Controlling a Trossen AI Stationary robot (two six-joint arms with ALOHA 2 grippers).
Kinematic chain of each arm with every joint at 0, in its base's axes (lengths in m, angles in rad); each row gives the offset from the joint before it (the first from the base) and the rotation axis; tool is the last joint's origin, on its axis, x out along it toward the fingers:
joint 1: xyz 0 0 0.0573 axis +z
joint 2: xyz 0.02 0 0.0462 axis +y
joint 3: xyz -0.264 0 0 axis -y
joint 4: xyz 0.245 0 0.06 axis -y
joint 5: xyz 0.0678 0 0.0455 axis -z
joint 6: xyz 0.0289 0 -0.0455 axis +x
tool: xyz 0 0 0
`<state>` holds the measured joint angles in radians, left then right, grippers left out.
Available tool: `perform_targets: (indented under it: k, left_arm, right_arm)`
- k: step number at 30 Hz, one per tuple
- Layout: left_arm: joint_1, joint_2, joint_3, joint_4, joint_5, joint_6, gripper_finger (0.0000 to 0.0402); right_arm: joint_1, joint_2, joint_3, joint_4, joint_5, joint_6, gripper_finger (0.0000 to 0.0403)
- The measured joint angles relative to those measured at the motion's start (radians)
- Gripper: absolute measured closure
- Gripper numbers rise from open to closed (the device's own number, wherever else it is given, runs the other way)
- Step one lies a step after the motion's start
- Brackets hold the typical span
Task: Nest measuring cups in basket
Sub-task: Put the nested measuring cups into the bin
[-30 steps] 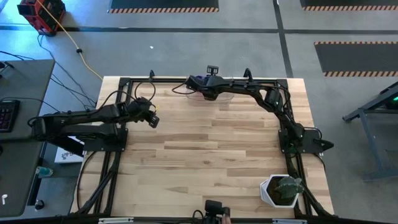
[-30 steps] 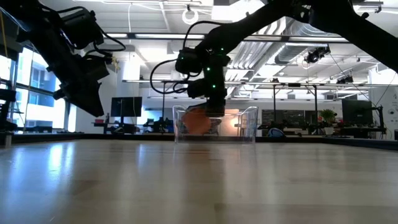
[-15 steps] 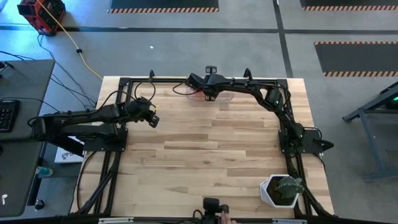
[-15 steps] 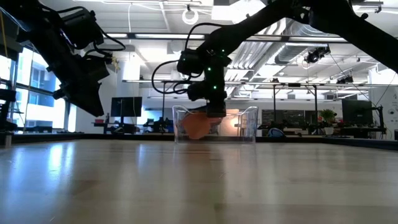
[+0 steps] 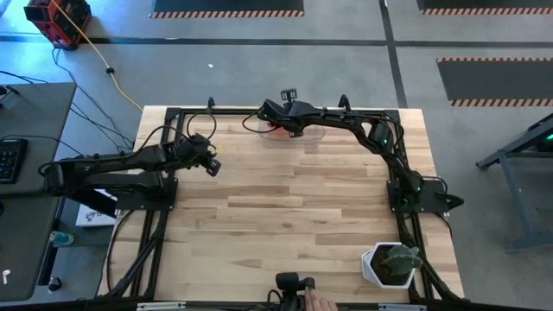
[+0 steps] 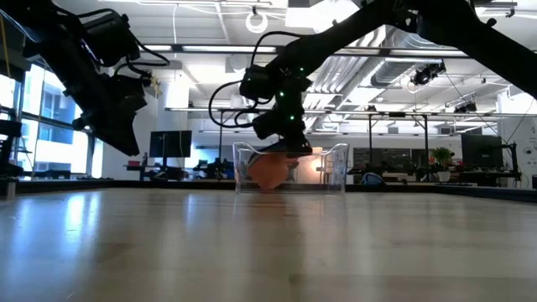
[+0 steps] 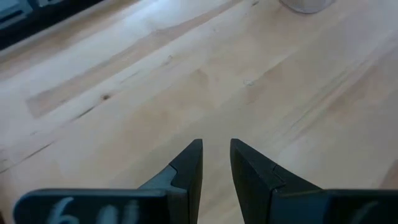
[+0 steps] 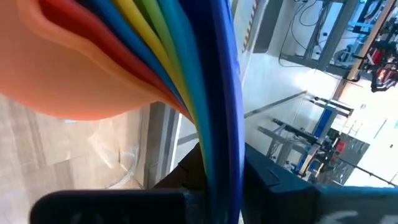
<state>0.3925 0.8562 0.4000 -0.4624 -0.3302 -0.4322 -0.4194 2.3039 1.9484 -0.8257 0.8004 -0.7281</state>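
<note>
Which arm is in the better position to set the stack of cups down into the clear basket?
The right. Its gripper is over the basket and holds the nested cups by their handles. The left gripper hangs near the table's left edge, far from the basket, holding nothing.

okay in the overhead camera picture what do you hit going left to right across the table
left claw → right claw, over the clear basket and holding the nested measuring cups by their handles → white pot with a green plant, at the near right corner.
</note>
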Motion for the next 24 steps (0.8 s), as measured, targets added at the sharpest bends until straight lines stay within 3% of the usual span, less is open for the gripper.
perform_targets:
  k: [16,24]
  left_arm:
    - [0.000,0.000,0.000,0.000,-0.007,-0.001,0.0328]
    - [0.000,0.000,0.000,0.000,-0.007,-0.001,0.0328]
  right_arm:
    - [0.001,-0.001,0.000,0.002,-0.024,-0.006,0.0344]
    - [0.008,-0.001,0.000,0.011,0.039,-0.006,0.0343]
